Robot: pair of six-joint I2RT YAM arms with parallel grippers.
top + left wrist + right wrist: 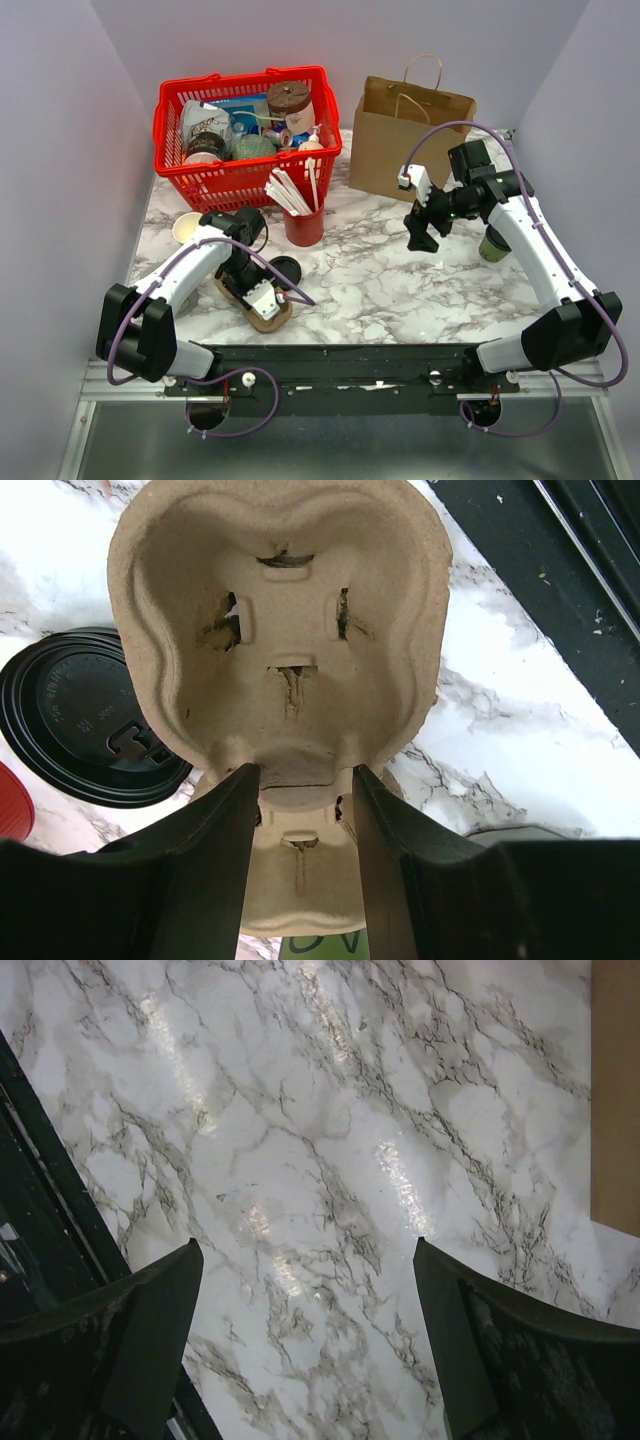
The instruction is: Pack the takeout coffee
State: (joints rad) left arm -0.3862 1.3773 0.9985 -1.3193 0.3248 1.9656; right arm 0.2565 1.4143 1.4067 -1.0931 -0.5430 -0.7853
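hanging wide open over bare marble, my right gripper (425,228) holds nothing. its wrist view shows only the veined table (370,285) between the two fingers, and a strip of the brown paper bag (408,140) at the edge.

the takeout coffee (492,246) stands on the table to the right of those jaws and a little nearer my bases. it is just past my own right forearm, close to the table's right edge. that is the relation the next move turns on: the cup lies outboard of the right jaws, while the bag sits on the far side, behind them. the cup looks upright, so its long axis runs up and down, and i judge a sideways approach around its wall would suit. my right arm is plainly the nearer one; my left is well apart, across the table.

my left gripper (306,772) is low on the pulp cup carrier (290,610). its fingers (215,860) straddle the middle ridge and press it on both sides, so i read that as a grasp on the carrier. a loose black lid (80,720) lies just beside the carrier.

of the coffee itself i see little: a small green body, its top mostly hidden by my arm. i can't make out the lid or the pale band.
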